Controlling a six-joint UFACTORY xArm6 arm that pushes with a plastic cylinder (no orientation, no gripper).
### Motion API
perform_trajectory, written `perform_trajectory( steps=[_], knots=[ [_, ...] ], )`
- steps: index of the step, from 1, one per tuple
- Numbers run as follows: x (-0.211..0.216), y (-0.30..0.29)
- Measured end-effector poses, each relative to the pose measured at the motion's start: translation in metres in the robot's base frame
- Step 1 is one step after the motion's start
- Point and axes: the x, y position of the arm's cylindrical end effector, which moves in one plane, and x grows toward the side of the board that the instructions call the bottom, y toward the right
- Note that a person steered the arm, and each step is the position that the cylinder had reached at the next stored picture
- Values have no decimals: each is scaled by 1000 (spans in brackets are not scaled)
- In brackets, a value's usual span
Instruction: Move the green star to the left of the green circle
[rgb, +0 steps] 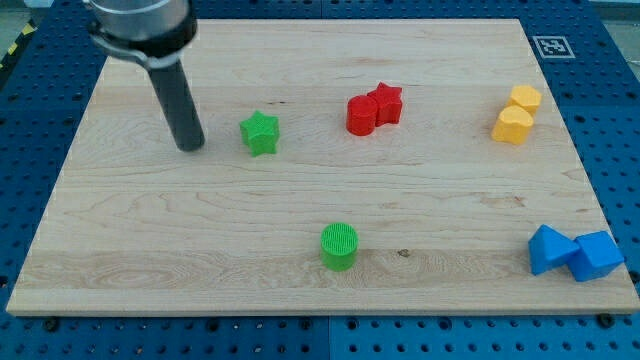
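Note:
The green star (260, 133) lies on the wooden board in the upper left part of the view. The green circle (339, 246), a short cylinder, stands lower, near the middle of the view's bottom. The star is above and to the left of the circle. My tip (190, 147) rests on the board just left of the green star, with a small gap between them. The dark rod rises from it toward the view's top left.
A red cylinder (361, 115) and a red star (386, 103) touch above the centre. Two yellow blocks (516, 114) sit at the upper right. Two blue blocks (574, 252) sit at the lower right, near the board's right edge (590, 190).

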Motion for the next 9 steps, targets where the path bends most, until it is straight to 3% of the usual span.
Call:
perform_trajectory(
  steps=[1, 2, 4, 5, 7, 9],
  knots=[
    [-34, 22],
    [-28, 70],
    [32, 118],
    [76, 118],
    [123, 118],
    [103, 53]
  ],
)
